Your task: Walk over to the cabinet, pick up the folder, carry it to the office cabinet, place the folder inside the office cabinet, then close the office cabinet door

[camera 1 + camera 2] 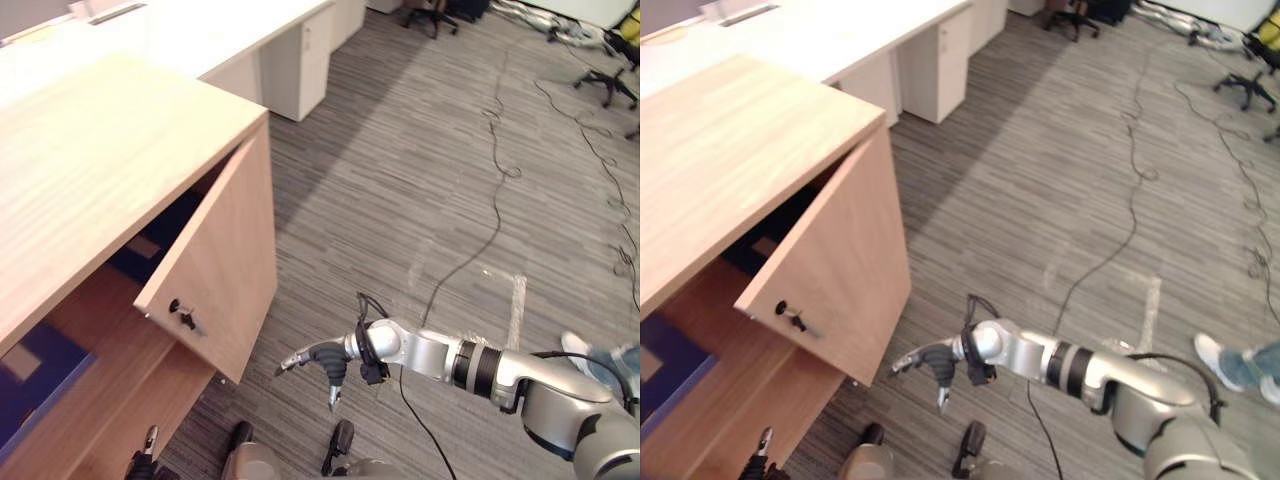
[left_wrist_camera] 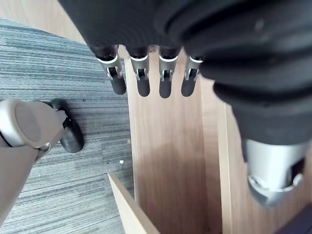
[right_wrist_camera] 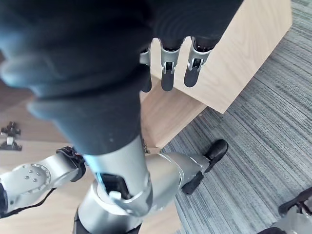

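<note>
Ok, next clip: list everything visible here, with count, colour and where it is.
cabinet: one, light wood, left side
cabinet door: one, light wood, half open
key: one, dark, in the door's lock
folders: two, blue, lying flat inside the cabinet
desks: one row, white, behind the cabinet
carpet: one, grey striped, the whole floor
office chairs: two, black, far end of the carpet
cables: several, black, trailing across the carpet
tape marks: a few, white, mid-carpet
person: one, white shoe and blue trouser leg, right edge
right hand: silver, open, low near the door's lower corner, not touching it
left hand: silver, open, by the cabinet's base
</note>
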### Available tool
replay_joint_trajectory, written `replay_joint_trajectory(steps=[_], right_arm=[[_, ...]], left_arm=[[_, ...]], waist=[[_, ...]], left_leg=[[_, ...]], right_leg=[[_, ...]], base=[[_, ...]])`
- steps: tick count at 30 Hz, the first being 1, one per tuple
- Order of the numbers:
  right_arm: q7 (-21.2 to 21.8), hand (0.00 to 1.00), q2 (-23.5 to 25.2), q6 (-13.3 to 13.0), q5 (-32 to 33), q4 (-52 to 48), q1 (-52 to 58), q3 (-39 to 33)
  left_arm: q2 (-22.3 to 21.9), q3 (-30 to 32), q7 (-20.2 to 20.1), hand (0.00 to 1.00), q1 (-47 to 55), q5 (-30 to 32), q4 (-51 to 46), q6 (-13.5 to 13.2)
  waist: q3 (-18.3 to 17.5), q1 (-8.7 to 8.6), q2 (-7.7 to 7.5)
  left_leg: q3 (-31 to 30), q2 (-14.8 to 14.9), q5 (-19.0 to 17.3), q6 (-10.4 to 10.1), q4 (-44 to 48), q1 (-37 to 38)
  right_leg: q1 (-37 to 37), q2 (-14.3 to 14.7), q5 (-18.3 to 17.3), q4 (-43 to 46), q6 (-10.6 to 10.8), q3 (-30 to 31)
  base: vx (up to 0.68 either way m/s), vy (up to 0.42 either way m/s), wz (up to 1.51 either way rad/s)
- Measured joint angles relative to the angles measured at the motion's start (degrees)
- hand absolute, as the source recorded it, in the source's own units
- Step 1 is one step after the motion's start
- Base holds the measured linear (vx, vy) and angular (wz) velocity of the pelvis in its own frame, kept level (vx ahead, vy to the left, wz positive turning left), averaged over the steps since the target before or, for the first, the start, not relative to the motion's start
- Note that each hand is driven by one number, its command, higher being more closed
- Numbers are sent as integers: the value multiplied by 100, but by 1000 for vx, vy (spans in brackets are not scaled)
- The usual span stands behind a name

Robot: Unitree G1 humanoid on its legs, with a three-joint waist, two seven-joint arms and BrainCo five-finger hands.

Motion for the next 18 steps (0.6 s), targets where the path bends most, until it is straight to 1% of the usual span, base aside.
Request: replay_joint_trajectory(steps=[2, 4, 5, 6, 8, 9, 10, 11, 12, 13, 14, 15, 16, 17, 18], right_arm=[[0, 0, 15, -15, -71, 30, 9, 133], [-1, 0, 24, -16, -210, 45, 70, 165], [-2, 0, 23, -23, -241, 57, 92, 168], [-7, 0, 72, -48, -313, 142, 140, 142], [-67, 0, 179, -79, -434, 376, 252, 69], [-87, 0, 223, -91, -438, 480, 321, 10], [-136, 0, 336, -107, -454, 759, 617, -316], [-268, 0, 523, -109, -541, 1196, 978, -795], [-363, 0, 616, -99, -619, 1439, 1116, -988], [-536, 0, 757, -88, -772, 1806, 1344, -1326], [-867, 0, 1157, -58, -1019, 2361, 1591, -1915], [-1133, 0, 1582, -33, -1237, 2937, 1759, -2616], [-1265, 0, 1805, -15, -1357, 3272, 1788, -2959], [-1600, 0, 2199, 60, -1609, 3887, 1789, -3535], [-1876, 0, 2484, 94, -1771, 4315, 1832, -4036]], left_arm=[[-18, 141, 3, 0, 20, -3, 55, 13], [-16, 276, 6, 0, 57, 7, 103, 41], [-22, 305, 11, 0, 98, 20, 140, 54], [-37, 333, 23, 0, 200, 20, 139, 65], [-60, 310, 51, 0, 322, 71, 139, 112], [-60, 286, 52, 0, 331, 106, 140, 119], [-55, 179, 61, 0, 310, 146, 136, 124], [-118, 70, 69, 0, 243, 172, 134, 137], [-182, 7, 75, 0, 255, 185, 130, 137], [-285, -112, 103, 0, 315, 197, 129, 140], [-321, -312, 137, 0, 336, 202, 131, 143], [-361, -465, 148, 0, 304, 240, 130, 171], [-388, -543, 156, 0, 285, 252, 130, 176], [-445, -681, 192, 0, 250, 258, 121, 177], [-467, -811, 216, 0, 207, 269, 118, 179]], waist=[[-2, 73, -5], [-12, 109, -84], [-14, 123, -86], [-35, 126, -96], [-63, 207, -123], [-79, 203, -153], [-127, 193, -236], [-159, 179, -262], [-182, 184, -216], [-245, 194, -106], [-243, 188, -163], [-240, 190, -180], [-240, 190, -187], [-239, 208, -187], [-242, 194, -196]], left_leg=[[7, 3, 74, 157, -6, -93], [764, 120, 66, 925, -5, -249], [1190, 229, 58, 1053, -12, -254], [1629, 360, 52, 1055, 0, -250], [2089, 445, 44, 1076, -40, -334], [2260, 444, 41, 1087, -115, -356], [2695, 435, 38, 1099, -207, -446], [3145, 426, 198, 1055, 128, -683], [3357, 371, 419, 1100, 218, -725], [3468, 274, 835, 980, 137, -698], [3358, 93, 976, 753, -124, -617], [3139, -103, 1114, 584, -436, -544], [3075, -200, 1187, 582, -604, -498], [2936, -364, 1308, 607, -920, -359], [2778, -491, 1342, 610, -1059, -296]], right_leg=[[58, -46, -54, 2, 18, -224], [118, -174, -125, 4, 39, -585], [187, -235, -157, 4, 60, -747], [275, -301, -204, 3, 84, -931], [350, -369, -261, 3, 163, -1241], [351, -429, -279, 2, 185, -1366], [338, -612, -317, -1, 230, -1665], [340, -770, -369, 40, 296, -1951], [357, -815, -387, 74, 329, -2054], [389, -816, -436, 158, 406, -2193], [449, -931, -438, 219, 422, -2293], [520, -1017, -433, 230, 417, -2441], [551, -1065, -435, 245, 421, -2504], [635, -1150, -442, 276, 432, -2582], [696, -1220, -482, 300, 459, -2655]], base=[[-3, 9, 73], [-3, -2, 91], [15, 9, 96], [42, 44, 84], [76, 56, 83], [120, 65, 114], [156, 100, 141], [177, 126, 143], [206, 188, 118], [247, 228, 92], [304, 265, 109], [261, 199, 98], [244, 184, 89], [211, 171, 75], [234, 177, 86]])
